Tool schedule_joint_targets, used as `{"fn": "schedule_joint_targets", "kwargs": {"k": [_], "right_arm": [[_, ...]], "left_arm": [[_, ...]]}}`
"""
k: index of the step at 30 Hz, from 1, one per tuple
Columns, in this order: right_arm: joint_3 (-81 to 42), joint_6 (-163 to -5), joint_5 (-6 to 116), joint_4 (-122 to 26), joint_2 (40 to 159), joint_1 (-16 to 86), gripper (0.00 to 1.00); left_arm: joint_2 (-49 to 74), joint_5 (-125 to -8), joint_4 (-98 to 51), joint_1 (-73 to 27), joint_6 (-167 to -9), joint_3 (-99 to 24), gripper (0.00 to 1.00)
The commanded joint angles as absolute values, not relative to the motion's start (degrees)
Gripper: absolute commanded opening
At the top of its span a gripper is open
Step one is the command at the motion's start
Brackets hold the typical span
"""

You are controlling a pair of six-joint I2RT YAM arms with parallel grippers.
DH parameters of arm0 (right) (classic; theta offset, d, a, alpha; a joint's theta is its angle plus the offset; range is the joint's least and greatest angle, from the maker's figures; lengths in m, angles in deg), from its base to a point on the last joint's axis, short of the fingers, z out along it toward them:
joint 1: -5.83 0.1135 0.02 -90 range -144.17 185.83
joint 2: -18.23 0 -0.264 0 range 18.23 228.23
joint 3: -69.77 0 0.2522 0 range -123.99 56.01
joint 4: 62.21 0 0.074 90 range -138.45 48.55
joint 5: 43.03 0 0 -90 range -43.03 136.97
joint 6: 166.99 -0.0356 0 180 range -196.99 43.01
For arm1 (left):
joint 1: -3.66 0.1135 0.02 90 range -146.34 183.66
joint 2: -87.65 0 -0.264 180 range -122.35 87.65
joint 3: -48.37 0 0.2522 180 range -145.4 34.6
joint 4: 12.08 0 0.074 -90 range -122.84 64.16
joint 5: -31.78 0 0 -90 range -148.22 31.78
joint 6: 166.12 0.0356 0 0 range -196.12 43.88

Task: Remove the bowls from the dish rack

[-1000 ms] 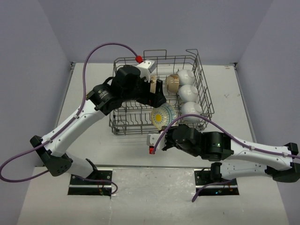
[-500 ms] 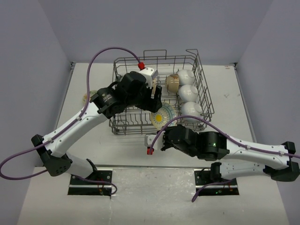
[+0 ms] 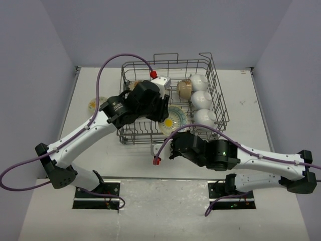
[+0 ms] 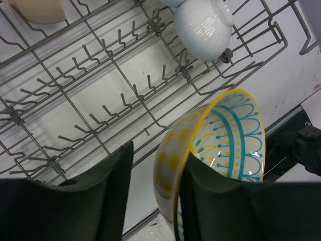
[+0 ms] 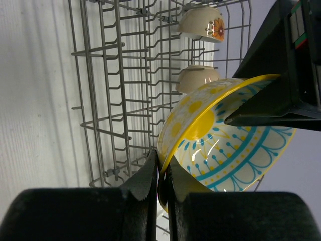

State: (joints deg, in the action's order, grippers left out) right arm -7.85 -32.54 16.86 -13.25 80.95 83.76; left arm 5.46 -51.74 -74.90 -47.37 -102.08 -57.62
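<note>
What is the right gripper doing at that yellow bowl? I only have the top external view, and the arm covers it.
Observer: The right gripper is shut on the rim of the yellow and teal bowl, pinching its wall.
Operator: And the left one?
Observer: The left gripper straddles the same rim, one finger inside and one outside. A gap shows between the outer finger and the wall.
Operator: What is behind the bowl?
Observer: A cream bowl with an orange flower on its side sits in the dish rack.
</note>
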Motion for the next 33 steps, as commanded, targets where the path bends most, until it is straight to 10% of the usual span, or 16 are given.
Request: {"fn": "schedule_joint_targets", "kwargs": {"k": [1, 6, 8, 14, 18, 22, 28, 33], "right_arm": [[-11.0, -31.0, 13.7, -19.1, 81.1, 83.4, 0.00], [-11.7, -30.4, 11.8, -21.8, 83.3, 83.4, 0.00], [-11.9, -29.8, 10.9, -23.2, 83.6, 83.4, 0.00], [-12.5, -29.5, 8.1, -27.2, 84.3, 82.7, 0.00], [-10.8, -30.1, 8.4, -30.7, 83.4, 82.4, 0.24], [-9.4, -31.0, 9.8, -31.8, 81.9, 81.9, 0.70], [-9.2, -35.5, 12.6, -33.7, 77.0, 81.9, 0.99], [-11.3, -45.1, 12.8, -33.9, 71.6, 81.9, 0.99]], "left_arm": [[4.9, -48.1, -76.9, -47.1, -101.1, -57.1, 0.36], [3.1, -48.0, -77.6, -47.2, -100.4, -58.1, 0.20], [2.9, -47.8, -77.7, -47.2, -100.3, -57.9, 0.00], [4.0, -42.6, -78.1, -47.1, -100.9, -56.9, 0.00], [7.2, -35.9, -77.3, -47.1, -103.6, -56.7, 0.00], [9.3, -31.1, -77.1, -46.7, -105.4, -57.1, 0.00], [12.6, -32.6, -75.3, -33.9, -105.1, -56.9, 0.00], [16.5, -38.3, -71.2, -10.4, -104.9, -57.7, 0.00]]}}
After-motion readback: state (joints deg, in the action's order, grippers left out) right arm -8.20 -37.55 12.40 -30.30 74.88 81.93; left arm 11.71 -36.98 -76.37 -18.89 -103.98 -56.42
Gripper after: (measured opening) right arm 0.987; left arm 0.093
